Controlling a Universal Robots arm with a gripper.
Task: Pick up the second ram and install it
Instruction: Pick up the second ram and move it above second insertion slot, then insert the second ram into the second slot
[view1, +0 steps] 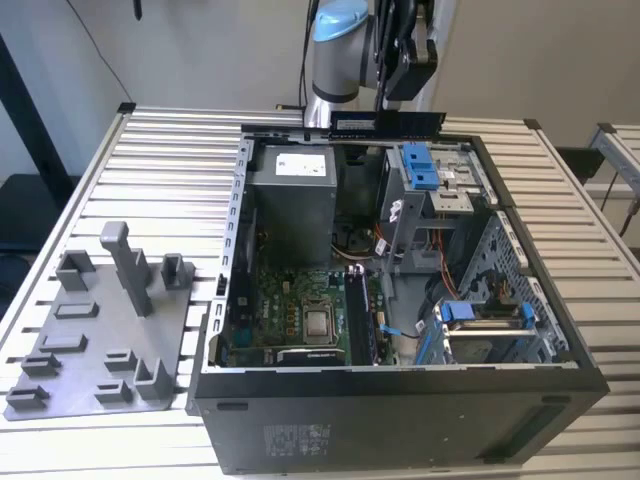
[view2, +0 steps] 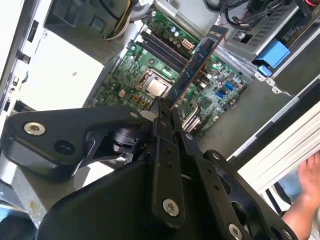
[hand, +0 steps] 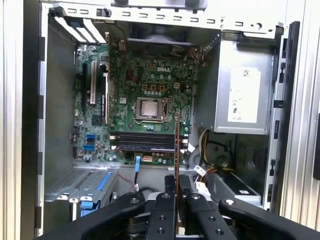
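Slatted metal table, open computer case, second ram mid-air.
Exterior view: gripper clamped on it, hovering at the case's 12 o'clock rim. Second wrist view: it juts over the motherboard. First wrist view: edge-on, crosswise to the memory slots, faces pinched, probably keeping the contact edge free.

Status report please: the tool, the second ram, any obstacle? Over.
Tool shut on the second ram. Ram held above the open case, over the motherboard. A person's hand outside the case, apart from the ram.
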